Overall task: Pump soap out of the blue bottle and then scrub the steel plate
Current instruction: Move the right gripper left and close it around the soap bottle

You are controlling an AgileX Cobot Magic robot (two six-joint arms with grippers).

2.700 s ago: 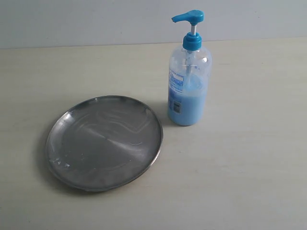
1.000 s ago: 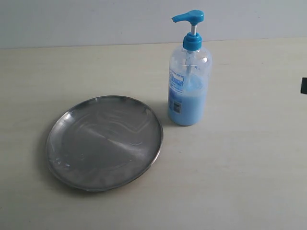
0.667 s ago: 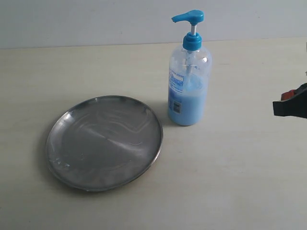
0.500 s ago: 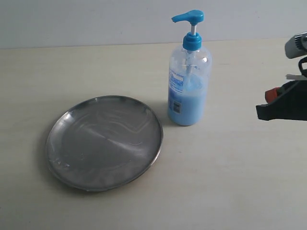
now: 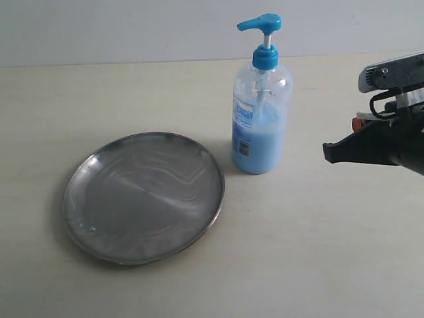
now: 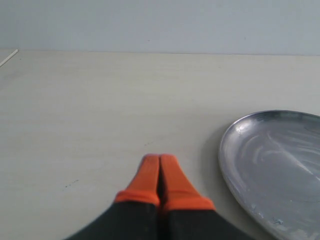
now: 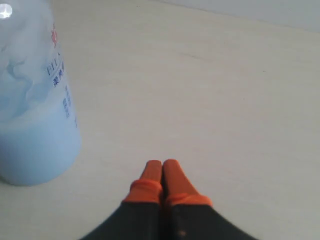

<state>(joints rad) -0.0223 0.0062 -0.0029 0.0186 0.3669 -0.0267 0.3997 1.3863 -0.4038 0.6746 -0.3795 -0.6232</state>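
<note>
The blue bottle (image 5: pixel 260 119) stands upright on the table (image 5: pixel 318 252), just beyond the far right of the steel plate (image 5: pixel 144 197), close to its rim but not touching it. Its pump head (image 5: pixel 260 24) is fully raised, with the spout pointing left, and pale soap (image 5: pixel 260 149) fills roughly the lower half. The step in hand looks like the approach to pumping. To do it well, the right gripper (image 5: pixel 328 151) would need to rise above the pump head and press straight down on its flat top, since a push off centre could tip the tall bottle. The spout seems to end just short of the plate's rim, so the soap may land on the table unless the bottle or plate is moved. The right gripper hovers to the right of the bottle, level with its body and clearly apart from it; its jaws are pressed together on nothing and point down and toward the back, past its right side. The left gripper (image 6: pixel 159 162), likewise closed and empty, hangs over bare table just left of the plate.
</note>
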